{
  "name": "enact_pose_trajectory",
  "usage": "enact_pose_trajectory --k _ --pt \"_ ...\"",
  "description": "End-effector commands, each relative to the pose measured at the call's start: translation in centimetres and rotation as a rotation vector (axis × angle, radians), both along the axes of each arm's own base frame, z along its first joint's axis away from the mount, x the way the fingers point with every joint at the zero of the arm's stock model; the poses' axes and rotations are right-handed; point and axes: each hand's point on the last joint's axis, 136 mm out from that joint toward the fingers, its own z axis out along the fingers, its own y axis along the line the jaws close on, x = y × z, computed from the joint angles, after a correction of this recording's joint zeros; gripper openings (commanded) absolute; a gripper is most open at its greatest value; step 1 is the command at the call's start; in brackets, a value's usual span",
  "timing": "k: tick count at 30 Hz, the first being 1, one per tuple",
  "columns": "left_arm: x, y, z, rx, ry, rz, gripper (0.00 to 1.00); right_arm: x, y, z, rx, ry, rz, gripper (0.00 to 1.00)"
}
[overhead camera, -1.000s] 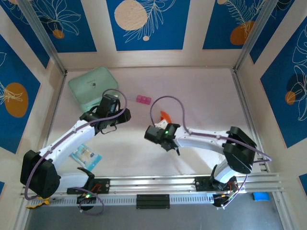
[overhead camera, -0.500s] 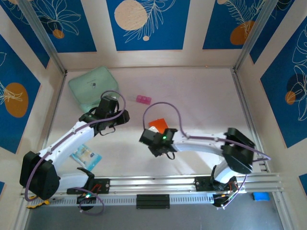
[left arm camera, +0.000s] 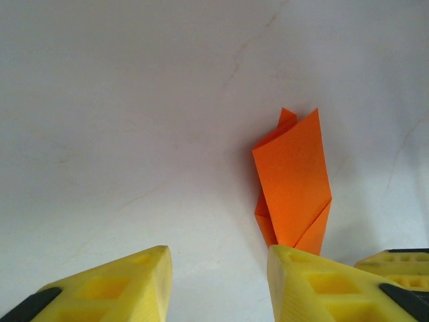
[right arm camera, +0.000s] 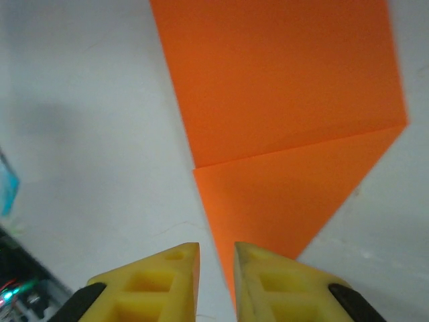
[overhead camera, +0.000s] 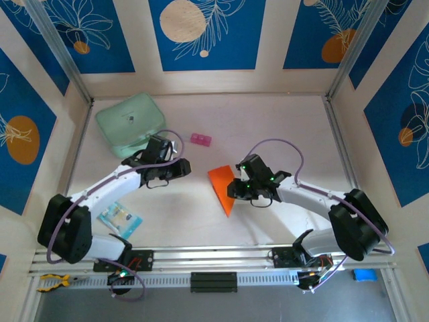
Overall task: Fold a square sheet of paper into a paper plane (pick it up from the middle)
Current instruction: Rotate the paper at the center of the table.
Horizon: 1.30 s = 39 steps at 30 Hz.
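Left tool [left arm camera: 216, 258] apart, empty. Right tool [right arm camera: 216, 253] narrowly apart above pointed tip of thin, creased orange paper [right arm camera: 281, 100], flat on bench [overhead camera: 281, 121].

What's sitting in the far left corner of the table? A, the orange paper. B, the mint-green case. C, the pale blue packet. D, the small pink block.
B: the mint-green case sits in the far left corner; the orange paper lies nearer the middle, and the pink block is off to the case's right.
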Motion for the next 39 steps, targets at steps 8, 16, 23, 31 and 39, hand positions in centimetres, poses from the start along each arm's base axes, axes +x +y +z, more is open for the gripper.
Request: enact_pose_trajectory --k 8,16,23,31,39 --pt "-0.7 -1.3 -1.1 -0.084 0.067 -0.033 0.37 -0.1 2.9 -2.1 0.136 0.147 0.006 0.14" --pt "-0.8 -1.5 -1.5 -0.091 0.084 -0.041 0.35 -0.4 2.7 -5.4 0.087 0.249 -0.046 0.12" --pt "-0.9 -1.7 -1.8 -0.098 0.094 -0.051 0.35 -1.5 2.3 -7.4 0.032 0.355 -0.136 0.12" --pt "-1.0 -3.6 -2.0 -0.189 0.133 -0.100 0.30 -2.2 1.9 -8.1 0.013 0.434 -0.323 0.12" --pt "-1.1 -5.2 -2.5 -0.240 0.168 -0.131 0.25 -2.6 1.3 -9.4 0.077 0.441 -0.627 0.11"
